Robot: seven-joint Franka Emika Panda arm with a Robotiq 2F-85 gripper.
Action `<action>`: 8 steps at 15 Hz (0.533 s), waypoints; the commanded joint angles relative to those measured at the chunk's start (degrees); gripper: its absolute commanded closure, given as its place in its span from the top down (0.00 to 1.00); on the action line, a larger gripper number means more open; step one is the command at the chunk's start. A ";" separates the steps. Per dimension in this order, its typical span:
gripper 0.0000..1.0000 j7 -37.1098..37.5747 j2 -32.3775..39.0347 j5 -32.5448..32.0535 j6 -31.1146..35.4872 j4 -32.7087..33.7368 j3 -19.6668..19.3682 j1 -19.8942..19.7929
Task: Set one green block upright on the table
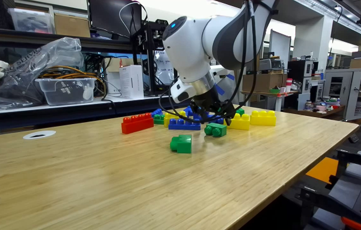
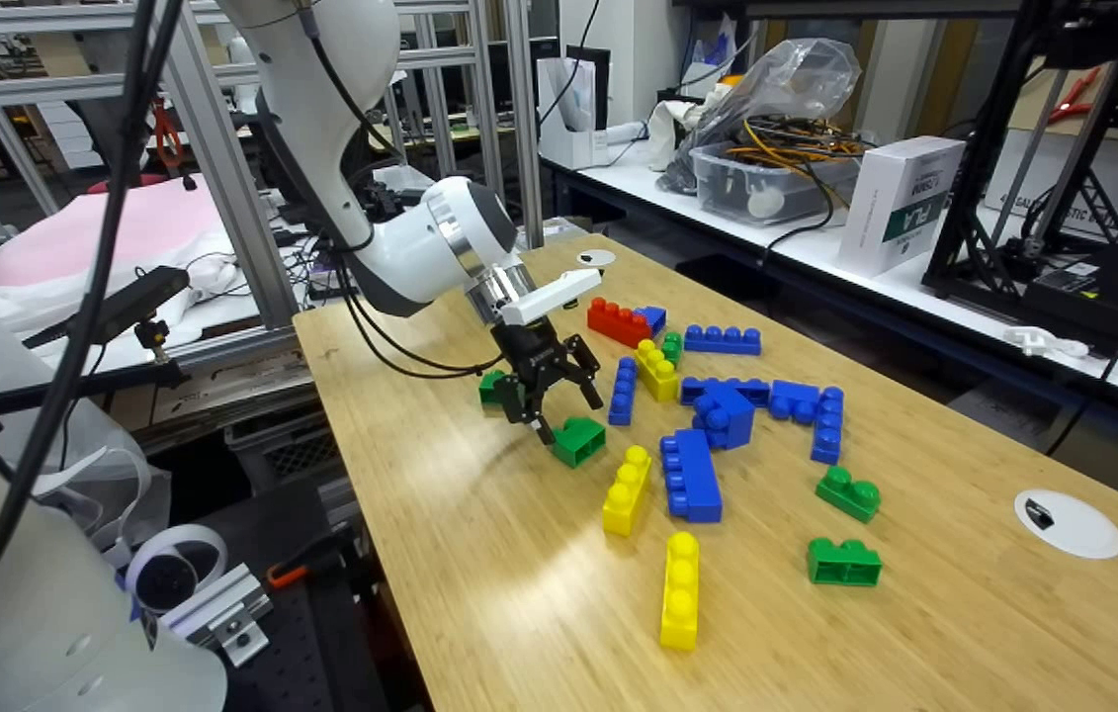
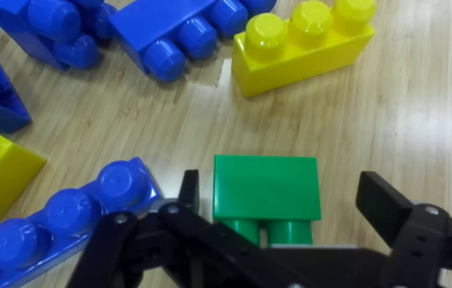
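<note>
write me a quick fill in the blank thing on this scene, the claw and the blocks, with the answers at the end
In the wrist view, the claw is ____ rather than shut, with the green block showing in its gap.
The green block lies on its ____ on the table, studs pointing sideways rather than up.
In both exterior views, the only block of its color is ____.
The yellow block near the top of the wrist view shows ____ studs.

Missing words: open; side; red; three.

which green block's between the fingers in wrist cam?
The green block lying on its side, smooth face up, framed by the open gripper. It's the only green one in that view; the other green blocks, in an exterior view, lie outside the gripper.
</note>
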 commanded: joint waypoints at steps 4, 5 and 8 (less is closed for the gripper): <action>1.00 1.03 0.54 -1.62 3.32 -0.15 -0.10 -0.79; 1.00 1.09 0.73 -1.65 3.39 -0.03 -0.17 -0.79; 1.00 1.06 1.10 -1.58 3.57 0.03 -0.32 -0.90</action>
